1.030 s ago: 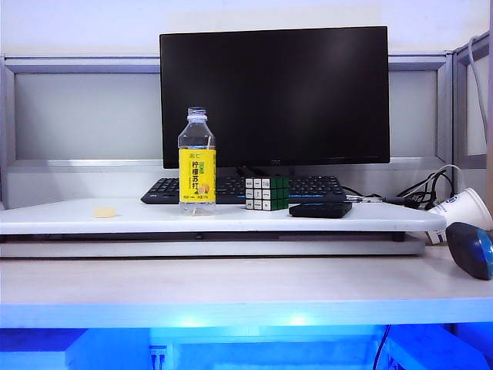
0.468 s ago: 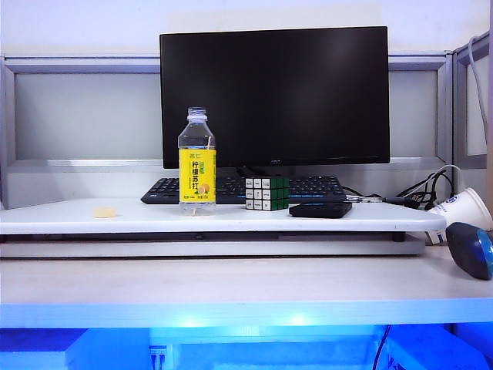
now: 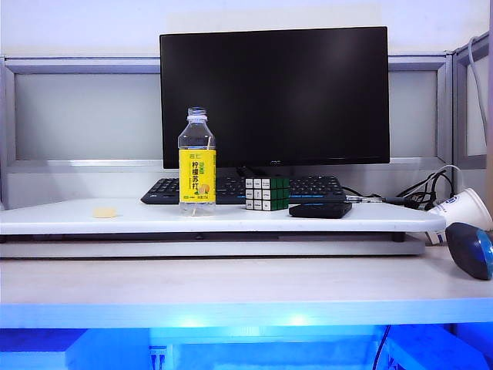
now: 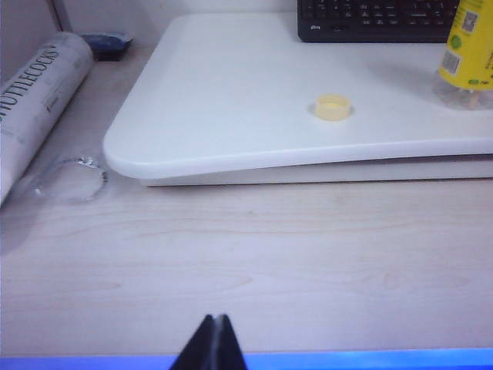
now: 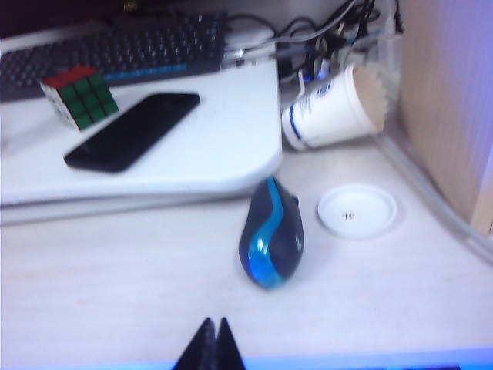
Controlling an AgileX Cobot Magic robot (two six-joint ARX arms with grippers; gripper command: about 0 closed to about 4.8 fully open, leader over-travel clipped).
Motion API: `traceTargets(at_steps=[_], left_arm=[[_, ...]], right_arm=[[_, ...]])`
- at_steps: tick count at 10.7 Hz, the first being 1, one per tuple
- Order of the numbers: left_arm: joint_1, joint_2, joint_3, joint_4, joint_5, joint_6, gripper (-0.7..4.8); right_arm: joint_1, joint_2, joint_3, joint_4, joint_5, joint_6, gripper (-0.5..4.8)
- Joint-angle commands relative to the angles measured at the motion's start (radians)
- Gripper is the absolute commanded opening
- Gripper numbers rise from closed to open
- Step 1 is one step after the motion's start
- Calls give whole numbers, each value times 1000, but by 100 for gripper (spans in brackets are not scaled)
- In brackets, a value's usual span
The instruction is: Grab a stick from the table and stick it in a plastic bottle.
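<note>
- The table [image 3: 231,289] is a pale, faintly wood-grained desk top carrying a smooth white raised shelf board with rounded corners.
- A flat black monitor [image 3: 274,96] stands at the back, with a black keyboard [image 3: 231,187] in front of it on the board.
- The plastic bottle [image 3: 196,162] stands upright and uncapped on the shelf board, just in front of the keyboard's left part; it is clear and ribbed at the base, wrapped in a glossy yellow label.
- The stick [image 3: 205,177], thin and pale, stands inside the bottle, leaning slightly, with its lower end at the bottom.
- A rolled printed paper tube [image 4: 38,100] lies at the desk's left edge.
- A white paper cup [image 5: 335,108] lies on its side beside the board's right corner.
- A rounded black-and-blue mouse [image 5: 271,233] rests on the desk near the cup.
- A slim black phone [image 5: 132,131] lies flat beside a colour cube [image 5: 78,97].
- A small round yellow cap [image 4: 333,108] sits on the board left of the bottle.
- The left gripper [image 4: 214,343] hangs low over the bare front desk, dark fingers pressed together, empty.
- The right gripper [image 5: 212,345] sits low in front of the mouse, fingers likewise pinched together, holding nothing.
</note>
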Motion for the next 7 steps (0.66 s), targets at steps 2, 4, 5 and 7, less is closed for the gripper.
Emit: traceTargets(at_steps=[2, 4, 5, 7], left_arm=[[0, 0, -1, -11, -1, 3, -4], [0, 0, -1, -11, -2, 4, -4], [0, 0, -1, -11, -2, 4, -4], [0, 0, -1, -11, -2, 4, -4]], right_arm=[[2, -2, -49, -8, -24, -24, -3], [1, -2, -49, -11, -20, -90, -3], [2, -2, -49, -11, -21, -90, -3], [2, -2, -49, -11, -21, -88, -3]])
